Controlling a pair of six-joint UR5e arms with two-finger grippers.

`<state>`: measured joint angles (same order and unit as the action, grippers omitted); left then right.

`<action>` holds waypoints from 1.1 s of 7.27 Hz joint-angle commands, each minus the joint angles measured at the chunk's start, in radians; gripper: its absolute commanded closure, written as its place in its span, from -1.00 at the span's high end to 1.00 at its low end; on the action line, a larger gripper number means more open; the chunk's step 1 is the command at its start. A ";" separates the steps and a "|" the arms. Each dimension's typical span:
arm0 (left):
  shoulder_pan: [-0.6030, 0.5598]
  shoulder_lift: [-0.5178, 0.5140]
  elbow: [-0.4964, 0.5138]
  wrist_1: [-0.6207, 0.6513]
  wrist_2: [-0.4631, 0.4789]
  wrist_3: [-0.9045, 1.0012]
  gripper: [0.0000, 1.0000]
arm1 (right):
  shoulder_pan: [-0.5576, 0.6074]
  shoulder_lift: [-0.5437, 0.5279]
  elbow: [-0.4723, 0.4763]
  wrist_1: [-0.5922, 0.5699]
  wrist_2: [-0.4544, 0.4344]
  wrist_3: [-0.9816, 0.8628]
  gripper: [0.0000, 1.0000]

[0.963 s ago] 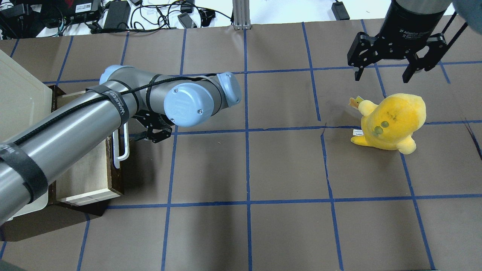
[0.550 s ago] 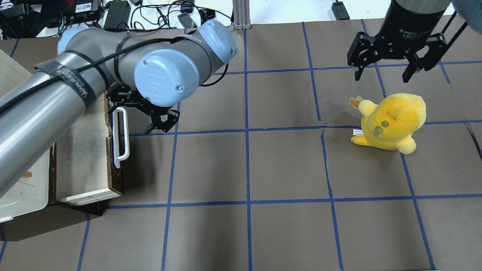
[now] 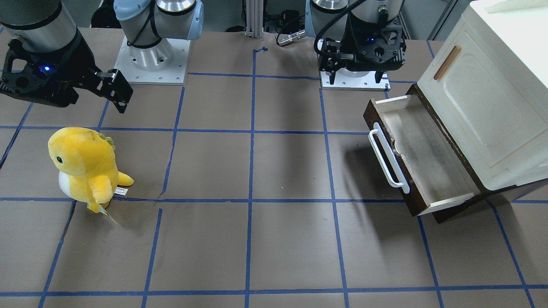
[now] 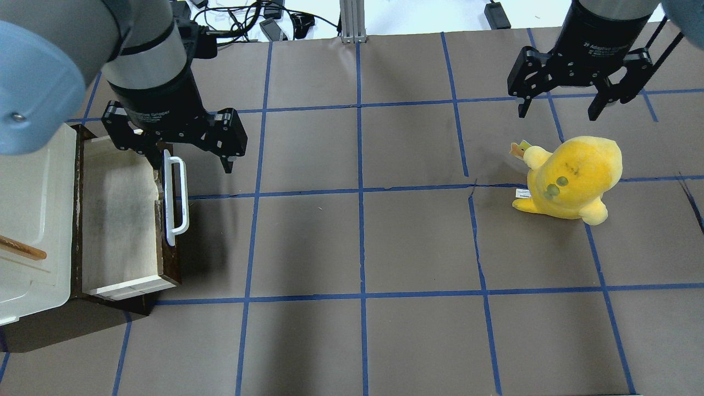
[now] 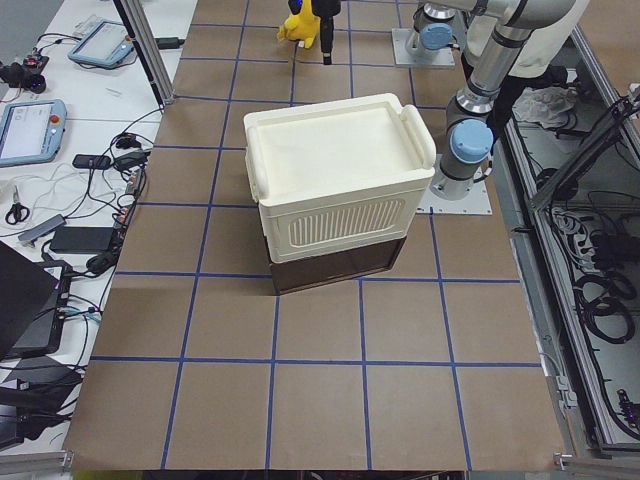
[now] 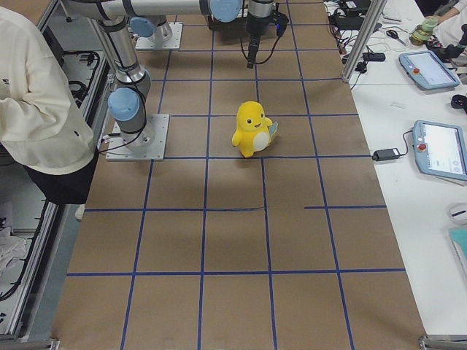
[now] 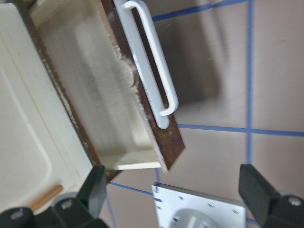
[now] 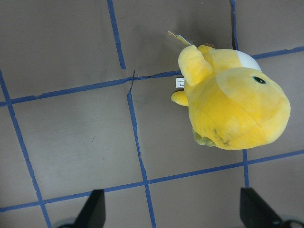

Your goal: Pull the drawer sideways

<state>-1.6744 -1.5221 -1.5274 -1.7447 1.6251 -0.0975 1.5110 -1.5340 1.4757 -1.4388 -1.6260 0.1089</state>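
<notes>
Left gripper [image 4: 184, 148]: jaws spread wide, empty, hovering high beside drawer [image 4: 122, 217] front. White bar handle [image 4: 177, 199] at 12 o'clock, long axis 12–6. Drawer pulled out from cream cabinet [image 4: 30, 220]. Right gripper [image 4: 558, 110] spread, empty, well apart.

Yellow plush toy [image 4: 569, 179] upright on table [image 4: 385, 247].

Bright, even overhead light. Soft dark shadows fall on the brown table [image 4: 418, 242] beside the drawer [image 4: 121, 220]. The left wrist view is slightly soft; fingertips [image 7: 259, 187] appear blurred.
</notes>
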 commanded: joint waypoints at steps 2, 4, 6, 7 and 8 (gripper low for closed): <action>0.093 0.011 -0.003 0.078 -0.152 0.051 1.00 | -0.002 0.000 0.000 0.000 0.000 0.000 1.00; 0.093 0.013 0.001 0.079 -0.145 0.067 1.00 | 0.000 0.000 0.000 0.001 0.000 0.000 1.00; 0.093 0.019 0.003 0.079 -0.125 0.077 1.00 | 0.000 0.000 0.000 0.000 0.000 0.000 1.00; 0.094 0.019 0.003 0.079 -0.123 0.094 1.00 | 0.000 0.000 0.000 0.001 0.000 0.000 1.00; 0.096 0.019 0.004 0.079 -0.123 0.099 1.00 | 0.000 0.000 0.000 0.000 0.000 0.000 1.00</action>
<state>-1.5802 -1.5040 -1.5244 -1.6660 1.4989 -0.0086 1.5110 -1.5340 1.4757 -1.4382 -1.6260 0.1089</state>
